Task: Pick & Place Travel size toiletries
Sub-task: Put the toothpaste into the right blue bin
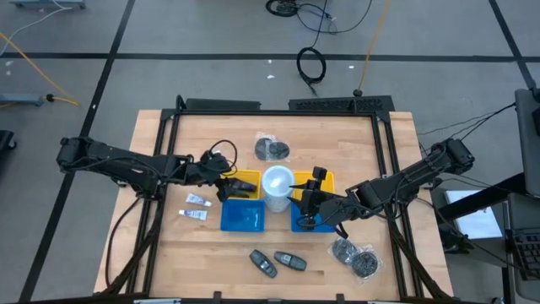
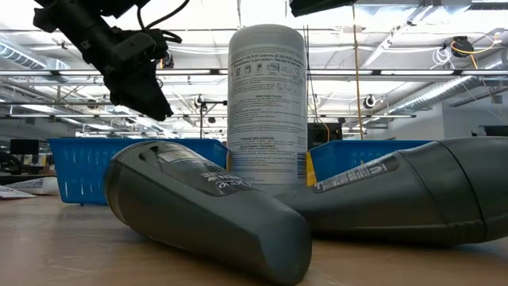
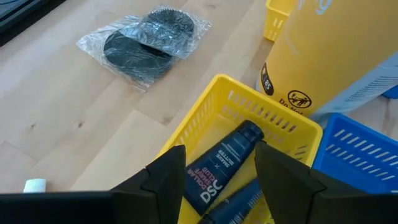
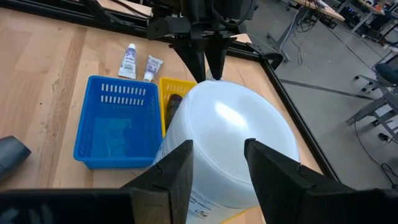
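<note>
Over the yellow basket [image 3: 292, 127], the left claw [image 3: 219, 171] stands apart, empty, above dark tubes [image 3: 227, 165].

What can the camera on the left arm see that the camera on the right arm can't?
Only the left wrist view shows the clear bag of dark round things and the dark blue tubes up close.

Only the right wrist view shows two small white tubes on the table, the blue basket's inside and the white canister's top.

Both show the yellow basket.
</note>
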Controlling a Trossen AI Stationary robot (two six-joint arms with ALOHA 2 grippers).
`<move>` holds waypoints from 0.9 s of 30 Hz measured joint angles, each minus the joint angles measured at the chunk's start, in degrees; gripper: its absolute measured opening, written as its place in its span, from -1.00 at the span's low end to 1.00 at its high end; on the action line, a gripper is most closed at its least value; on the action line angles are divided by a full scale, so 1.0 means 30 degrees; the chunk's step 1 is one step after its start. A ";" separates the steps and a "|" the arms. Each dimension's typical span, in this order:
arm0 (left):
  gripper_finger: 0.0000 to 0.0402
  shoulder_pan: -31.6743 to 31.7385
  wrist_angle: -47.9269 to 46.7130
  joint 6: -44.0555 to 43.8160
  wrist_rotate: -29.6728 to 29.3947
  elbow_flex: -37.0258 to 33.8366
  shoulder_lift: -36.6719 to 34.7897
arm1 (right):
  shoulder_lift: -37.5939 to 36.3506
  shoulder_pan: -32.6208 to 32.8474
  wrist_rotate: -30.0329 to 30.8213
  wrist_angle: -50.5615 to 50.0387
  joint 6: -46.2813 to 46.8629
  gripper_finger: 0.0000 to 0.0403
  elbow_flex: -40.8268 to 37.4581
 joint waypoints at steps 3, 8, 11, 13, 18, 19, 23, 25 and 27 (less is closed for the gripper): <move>-0.10 0.0004 -0.0174 0.0177 -0.0266 0.0007 0.0000 | 0.0000 0.0001 0.0002 0.0000 0.0000 -0.30 -0.0006; -0.13 0.0468 -0.2156 -0.0789 -0.1800 0.0007 -0.0004 | 0.0000 -0.0005 0.0002 -0.0007 0.0000 -0.30 -0.0003; -0.13 0.1165 -0.4353 -0.2698 -0.2720 0.0007 0.0000 | 0.0000 -0.0005 0.0002 -0.0007 0.0000 -0.30 0.0000; -0.13 0.1684 -0.5497 -0.4035 -0.2953 0.0007 -0.0003 | 0.0000 -0.0005 0.0002 -0.0007 0.0000 -0.30 -0.0007; -0.13 0.2731 -0.7108 -0.5140 -0.2376 0.0007 0.0000 | 0.0000 -0.0005 -0.0001 -0.0007 0.0000 -0.30 -0.0022; -0.13 0.2932 -0.7335 -0.5038 -0.2293 0.0007 -0.0002 | 0.0000 -0.0005 0.0002 -0.0007 0.0004 -0.30 -0.0022; -0.13 0.3678 -0.8155 -0.4737 -0.1898 0.0007 -0.0005 | 0.0000 -0.0005 0.0002 -0.0007 0.0044 -0.30 -0.0022; -0.13 0.4004 -0.8382 -0.4719 -0.1751 0.0007 0.0000 | 0.0000 -0.0005 -0.0004 -0.0007 0.0058 -0.30 -0.0022; -0.13 0.4323 -0.8724 -0.4719 -0.1731 0.0007 0.0000 | 0.0000 -0.0005 0.0000 -0.0007 0.0066 -0.30 -0.0022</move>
